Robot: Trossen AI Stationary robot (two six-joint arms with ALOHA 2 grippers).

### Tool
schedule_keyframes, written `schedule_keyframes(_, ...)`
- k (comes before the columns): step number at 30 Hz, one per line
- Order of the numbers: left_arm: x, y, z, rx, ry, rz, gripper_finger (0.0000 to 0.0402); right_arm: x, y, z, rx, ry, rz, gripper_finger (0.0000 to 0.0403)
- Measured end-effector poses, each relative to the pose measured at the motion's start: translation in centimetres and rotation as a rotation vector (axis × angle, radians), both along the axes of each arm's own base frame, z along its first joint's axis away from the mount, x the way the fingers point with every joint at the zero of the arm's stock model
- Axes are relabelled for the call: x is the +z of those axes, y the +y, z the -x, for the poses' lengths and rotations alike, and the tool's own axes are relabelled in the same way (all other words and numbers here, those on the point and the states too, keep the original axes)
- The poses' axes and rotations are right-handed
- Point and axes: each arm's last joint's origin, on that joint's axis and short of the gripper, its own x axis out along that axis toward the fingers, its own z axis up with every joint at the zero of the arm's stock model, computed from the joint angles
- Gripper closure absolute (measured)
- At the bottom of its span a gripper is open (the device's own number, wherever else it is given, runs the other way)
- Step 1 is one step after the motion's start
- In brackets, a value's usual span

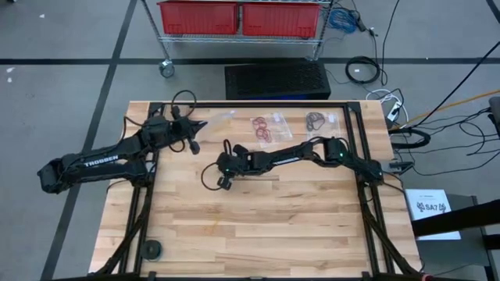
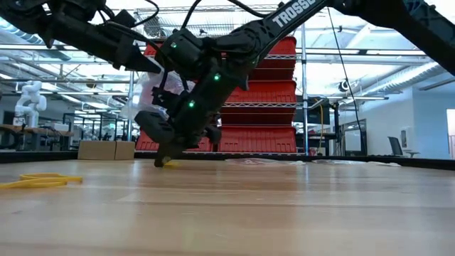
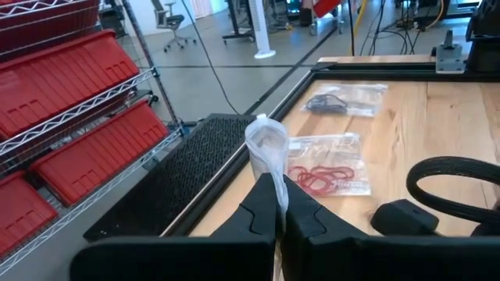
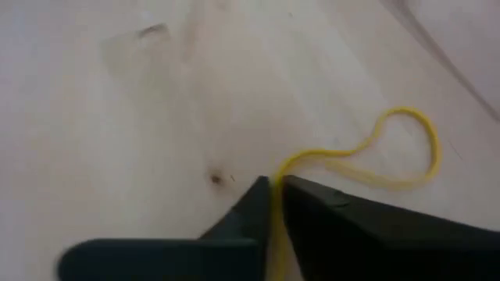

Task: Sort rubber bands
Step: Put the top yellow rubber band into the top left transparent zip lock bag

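My right gripper (image 4: pixel 275 181) is down at the tabletop left of centre (image 1: pixel 222 183), shut on a yellow rubber band (image 4: pixel 394 148) whose loop lies on the wood. More yellow bands (image 2: pixel 39 181) lie on the table near the low camera. My left gripper (image 3: pixel 275 183) is over the far left part of the table (image 1: pixel 201 125), shut on a clear plastic bag (image 3: pixel 266 144). A clear bag holding red bands (image 3: pixel 324 168) and one holding black bands (image 3: pixel 340 101) lie flat near the far edge. My left gripper pinches the clear bag between its two fingers at the crumpled lower end (image 3: pixel 272 173). The rest of the bag stands up beyond the fingertips, lifted clear of the table (image 2: pixel 146 92). My right gripper pinches the yellow band's end (image 4: pixel 278 173) between its fingertips, coming down from above with the tips at the wood (image 2: pixel 165 162). The band's free loop (image 4: pixel 414 125) lies slack on the table.
A black frame rail (image 1: pixel 355 133) borders the table's far and side edges. A black mat (image 1: pixel 277 80) and a wire cart with red bins (image 1: pixel 242 17) stand beyond the far edge. Cables (image 1: pixel 437 125) run off the right side. A small black object (image 1: pixel 151 250) sits near the left front corner.
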Motion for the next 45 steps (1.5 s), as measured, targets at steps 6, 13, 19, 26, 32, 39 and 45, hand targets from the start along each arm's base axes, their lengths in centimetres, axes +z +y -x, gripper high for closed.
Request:
schedule_keyframes(6, 0.0, 0.0, 0.0, -0.001, 0.004, -0.004, 0.0401, 1.3, 0.0, 0.3, 0.032, 0.01, 0.021, 0.0396)
schedule_keyframes(13, -0.1, -0.1, 0.0, -0.026, 0.006, 0.002, 0.0401, 6.1, 0.0, 1.9, 0.109, 0.057, 0.053, 0.0402)
schedule_keyframes(19, 0.2, -0.3, -0.2, -0.128, -0.029, 0.013, 0.0401, 10.6, 0.6, 3.1, 0.137, 0.028, 0.116, 0.0403)
schedule_keyframes(26, 0.2, -0.4, -0.2, -0.142, -0.03, 0.015, 0.0401, 16.7, 1.8, 5.0, 0.157, -0.068, 0.192, 0.0403)
schedule_keyframes(32, 0.2, -0.7, -0.4, -0.267, -0.042, 0.034, 0.0401, 21.5, 2.6, 7.1, 0.163, -0.168, 0.261, 0.0403)
schedule_keyframes(39, 0.2, -1.0, -0.4, -0.386, -0.054, 0.053, 0.0401, 24.9, 3.5, 9.1, 0.176, -0.232, 0.316, 0.0403)
schedule_keyframes(45, 0.4, -1.4, -0.6, -0.462, -0.069, 0.058, 0.0401, 25.4, 3.3, 9.4, 0.17, -0.237, 0.327, 0.0403)
